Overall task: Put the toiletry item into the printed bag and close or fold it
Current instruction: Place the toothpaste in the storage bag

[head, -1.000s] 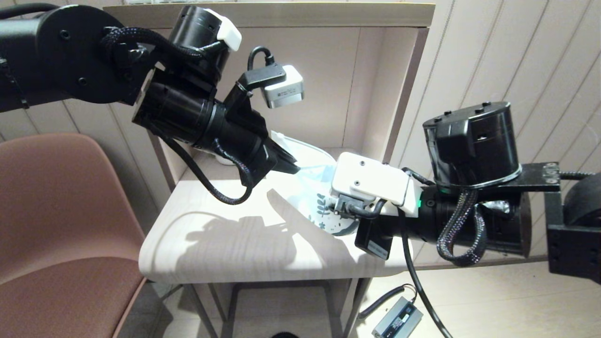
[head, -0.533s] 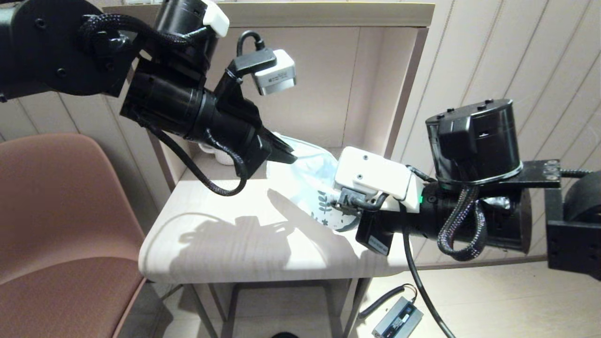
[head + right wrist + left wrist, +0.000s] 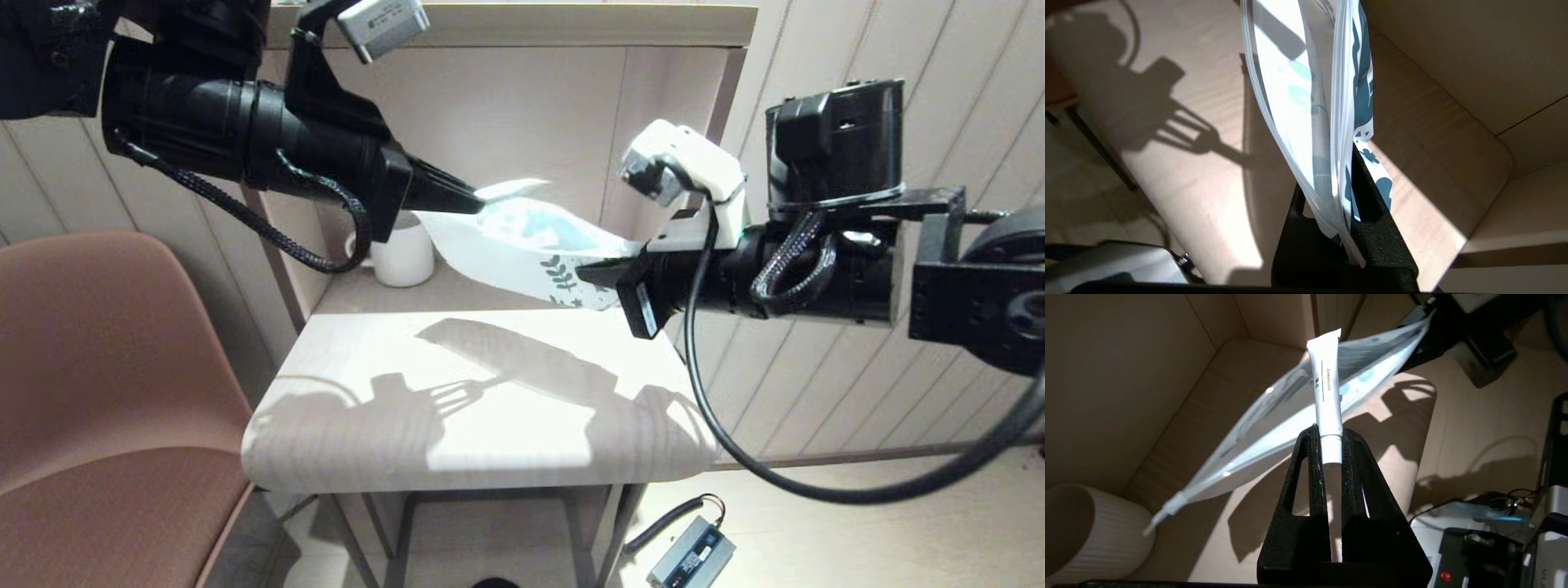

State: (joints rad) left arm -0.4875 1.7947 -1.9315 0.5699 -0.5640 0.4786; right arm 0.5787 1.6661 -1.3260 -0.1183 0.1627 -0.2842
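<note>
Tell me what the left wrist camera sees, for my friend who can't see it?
The left gripper is shut on a thin white toothpaste tube, pointing it at the printed bag held up in the air beyond. A white ribbed mug stands on the table below.

The left arm reaches in from the upper left, its black forearm nearly level, and the left tool (image 3: 469, 198) has its black fingers (image 3: 1352, 457) clamped on the capped end of a small white toothpaste tube (image 3: 1327, 396). The right arm extends in from the right, forearm level, wrist camera on top. The right tool (image 3: 589, 273) pinches the leaf-printed end of a white plastic zip pouch (image 3: 1306, 102), holding it raised.
</note>
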